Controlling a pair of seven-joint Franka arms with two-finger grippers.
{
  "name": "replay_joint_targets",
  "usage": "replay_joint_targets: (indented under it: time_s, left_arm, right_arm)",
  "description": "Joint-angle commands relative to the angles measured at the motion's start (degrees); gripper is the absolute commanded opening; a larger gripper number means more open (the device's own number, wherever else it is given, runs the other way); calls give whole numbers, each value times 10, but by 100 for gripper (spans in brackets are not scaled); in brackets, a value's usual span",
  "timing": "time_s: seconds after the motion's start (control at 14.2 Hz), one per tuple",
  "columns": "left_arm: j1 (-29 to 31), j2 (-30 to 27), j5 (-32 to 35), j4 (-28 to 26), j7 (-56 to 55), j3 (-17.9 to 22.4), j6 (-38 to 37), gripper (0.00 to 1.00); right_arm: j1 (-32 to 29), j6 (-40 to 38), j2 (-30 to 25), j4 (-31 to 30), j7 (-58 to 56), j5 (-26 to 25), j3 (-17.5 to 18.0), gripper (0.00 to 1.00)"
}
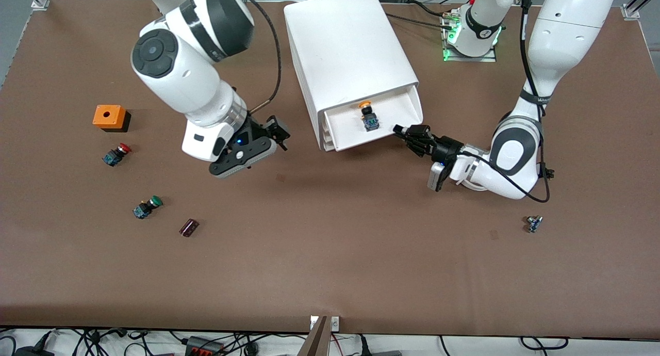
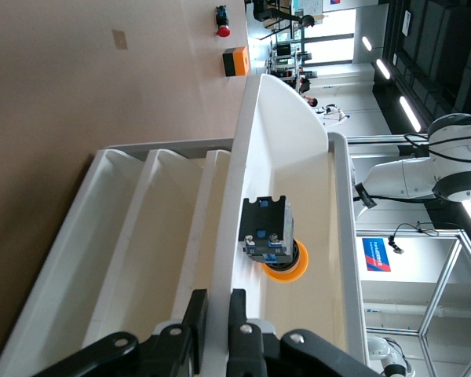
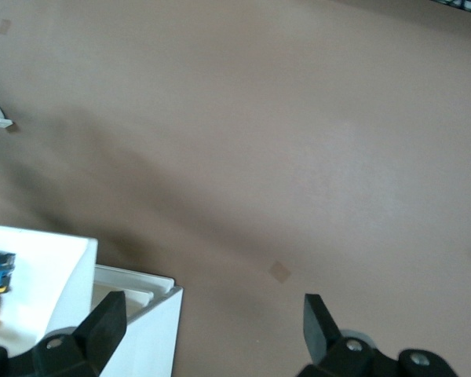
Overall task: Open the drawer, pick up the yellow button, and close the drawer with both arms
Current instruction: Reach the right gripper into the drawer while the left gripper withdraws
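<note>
Open top drawer [image 1: 384,131] holds the yellow-capped button [image 1: 369,118]; left gripper [image 1: 405,132] pinches the drawer's front edge, right gripper [image 1: 263,139] hovers spread wide over the table beside the cabinet [image 1: 345,46].

Bright even overhead light, soft shadows, sharp.

no text, brand or number can be made out on the cabinet [image 1: 350,62], the buttons or the table [image 1: 330,263]. in the left wrist view a blue and red sign [image 2: 376,255] hangs on a frame at the right edge of the frame, but its lettering is too small to read. the left arm [image 1: 536,100] carries a dark band with pale marks that cannot be read either.
</note>
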Motion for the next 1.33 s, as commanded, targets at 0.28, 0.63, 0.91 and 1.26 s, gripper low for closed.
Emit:
replay_joint_targets:
  time_s: [0.28, 0.63, 0.91, 1.26]
  left_arm:
    - [6, 24, 34, 26, -14, 9, 12, 100]
    - [19, -4, 69, 62, -170, 9, -43, 100]
    - [29, -14, 149, 128, -307, 8, -78, 100]
    - [24, -23, 264, 172, -408, 6, -81, 100]
  right_arm:
    - [65, 16, 62, 97, 40, 0, -5, 100]
    - [140, 28, 101, 120, 180, -90, -5, 100]
    - [174, 28, 149, 171, 241, -91, -4, 100]
    - [216, 25, 169, 180, 266, -94, -4, 100]
